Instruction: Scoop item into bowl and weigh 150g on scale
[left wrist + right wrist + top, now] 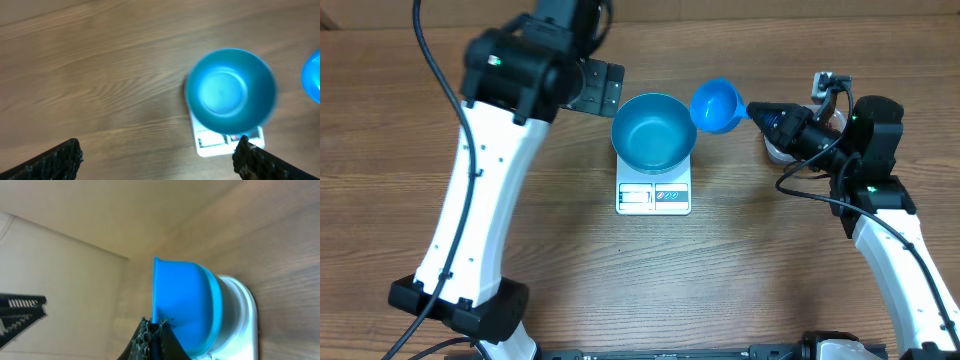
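The blue bowl [654, 132] stands on the white scale [653, 196] at mid-table, and its inside looks bare [229, 91]. My right gripper [757, 110] is shut on the handle of a small blue scoop [718, 105], which hangs just right of the bowl's rim. The scoop's cup faces up and looks empty. In the right wrist view the cup [180, 300] fills the space ahead of the shut gripper [159, 325]. My left gripper [600, 88] hovers left of the bowl, open [159, 150] and holding nothing. The item does not show.
A pale container [775, 150] sits mostly hidden under the right arm at the right. The scale's display and buttons [220, 141] face the table's front edge. Bare wooden tabletop [100, 90] lies left of the scale.
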